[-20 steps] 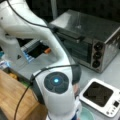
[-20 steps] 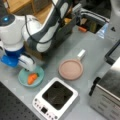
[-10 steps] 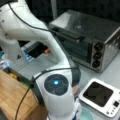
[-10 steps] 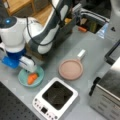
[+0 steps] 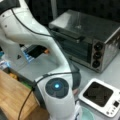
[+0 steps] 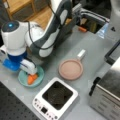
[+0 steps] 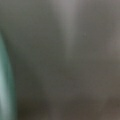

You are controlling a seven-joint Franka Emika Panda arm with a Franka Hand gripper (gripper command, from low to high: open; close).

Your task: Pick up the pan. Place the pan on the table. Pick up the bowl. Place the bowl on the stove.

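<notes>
End effector (image 6: 29,70) over one bowl (image 6: 23,79); one pan (image 6: 71,69) tabled.

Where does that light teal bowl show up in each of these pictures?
Front view: the bowl lies at the picture's lower left on the grey table, orange piece inside, the claw right over it.
Front view: only a sliver of its rim at the bottom edge, beside the arm.
Wrist view: a teal band along the left edge.
Shared landmark: the stove, seen in both front views, next to the bowl.
</notes>
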